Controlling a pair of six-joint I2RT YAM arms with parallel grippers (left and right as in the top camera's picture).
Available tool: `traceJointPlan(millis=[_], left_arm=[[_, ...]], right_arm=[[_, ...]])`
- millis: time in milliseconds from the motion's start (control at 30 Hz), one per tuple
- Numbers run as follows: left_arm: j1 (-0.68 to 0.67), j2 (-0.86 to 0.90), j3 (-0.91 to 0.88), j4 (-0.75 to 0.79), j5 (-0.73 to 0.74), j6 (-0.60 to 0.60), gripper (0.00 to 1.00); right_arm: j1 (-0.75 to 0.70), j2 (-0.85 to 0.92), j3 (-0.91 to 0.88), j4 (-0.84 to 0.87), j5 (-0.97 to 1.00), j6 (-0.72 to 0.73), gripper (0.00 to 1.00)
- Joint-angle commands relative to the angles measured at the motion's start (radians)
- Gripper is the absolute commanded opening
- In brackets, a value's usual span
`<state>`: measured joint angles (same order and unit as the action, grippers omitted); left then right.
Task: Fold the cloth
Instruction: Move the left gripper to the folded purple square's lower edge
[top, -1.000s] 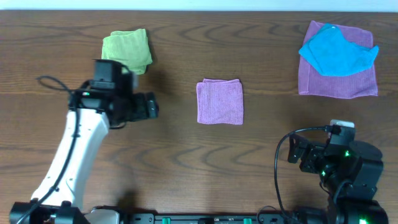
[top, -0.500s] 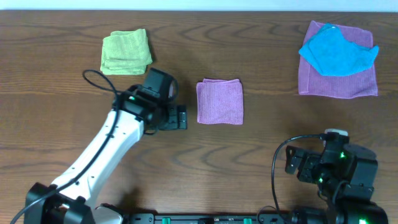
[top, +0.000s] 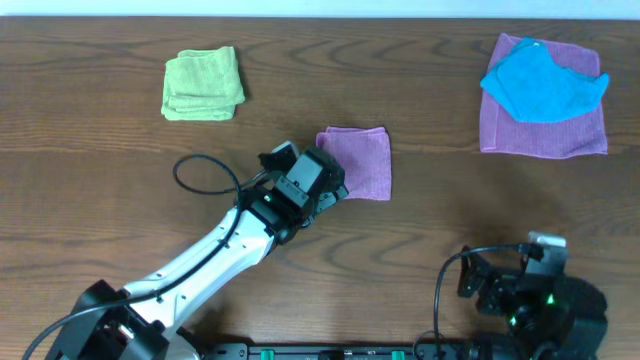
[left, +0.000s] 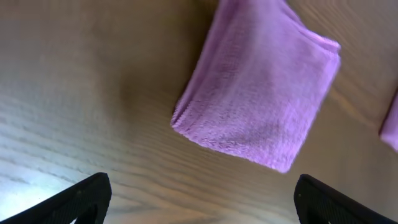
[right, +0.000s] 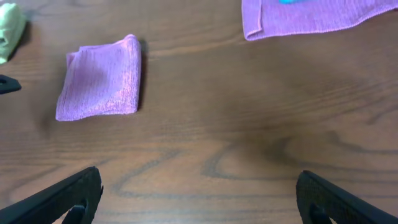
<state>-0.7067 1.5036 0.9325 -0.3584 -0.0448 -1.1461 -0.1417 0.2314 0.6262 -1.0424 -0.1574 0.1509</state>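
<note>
We see a dark brown wooden table (top: 430, 220) with a wavy grain running left to right across the overhead frame. On it, from the lower left, the white left arm (top: 200, 265) reaches up to the middle, a black cable looping beside it.

At the upper right lies a spread cloth (top: 545, 135), mauve, ribbed, flat and roughly square. A blue cloth (top: 540, 80) sits crumpled on its upper part. At the upper left a green cloth (top: 203, 84) is folded into a thick soft pad with its layers showing along the lower edge.

The cloth (top: 355, 163) lies in the middle of the overhead frame, well apart from the others. It is mauve fuzzy microfibre, folded to a small thick pad. The head of the left arm covers its lower left corner. It is so close to square that we cannot tell a long axis. Its sides run nearly parallel to the frame edges, and a layered edge faces the top.

The left pincer (left: 202, 202) is released. Its black tips stand far apart at the lower corners of its wrist view, with only bare wood between them and the cloth above, untouched.

The right pincer (right: 202, 196), at the lower right of the overhead frame, is released too, with only bare wood between its tips.
</note>
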Motion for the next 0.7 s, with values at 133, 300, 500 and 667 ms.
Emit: traceJointPlan(millis=[133, 300, 500, 667], left_arm=[[-0.010, 0.031, -0.042, 0.050, -0.070, -0.204, 0.95], [-0.010, 0.044, -0.042, 0.122, -0.066, -0.234, 0.95], [-0.010, 0.045, -0.042, 0.126, -0.066, -0.235, 0.95], [-0.010, 0.045, -0.042, 0.124, -0.068, -0.235, 0.95]], right_arm=[[0.019, -0.177, -0.128, 0.007, 0.003, 0.010, 0.99], [0.018, -0.224, -0.166, 0.021, 0.004, 0.009, 0.99], [0.018, -0.224, -0.167, 0.021, 0.004, 0.010, 0.99], [0.018, -0.224, -0.167, 0.021, 0.004, 0.010, 0.99]])
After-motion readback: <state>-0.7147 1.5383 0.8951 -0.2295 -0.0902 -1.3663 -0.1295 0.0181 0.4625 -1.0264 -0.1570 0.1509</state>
